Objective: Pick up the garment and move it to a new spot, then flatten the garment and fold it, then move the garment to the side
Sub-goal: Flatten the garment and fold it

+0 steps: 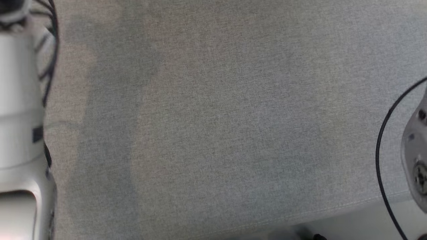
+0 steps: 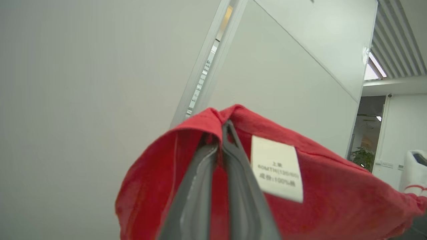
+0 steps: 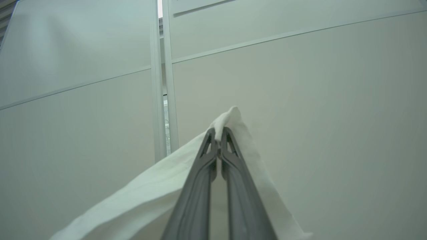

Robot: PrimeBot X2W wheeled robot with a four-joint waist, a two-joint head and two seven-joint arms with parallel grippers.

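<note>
In the left wrist view, my left gripper (image 2: 223, 128) is shut on a bunched fold of the red garment (image 2: 333, 193). The garment drapes over both fingers, and a white printed label (image 2: 277, 168) sits beside them. It is held up in the air in front of a pale wall. In the right wrist view, my right gripper (image 3: 218, 131) is shut on a pinched corner of white cloth (image 3: 150, 196), which hangs down to the left and right of the fingers. Whether this white cloth is part of the same garment I cannot tell.
The head view looks down on a grey fabric-covered surface (image 1: 217, 116), whose front edge (image 1: 333, 206) runs along the lower right. My pale left forearm (image 1: 18, 100) stands at the left edge. A part of the right arm (image 1: 417, 156) with a black cable (image 1: 380, 156) is at the right edge.
</note>
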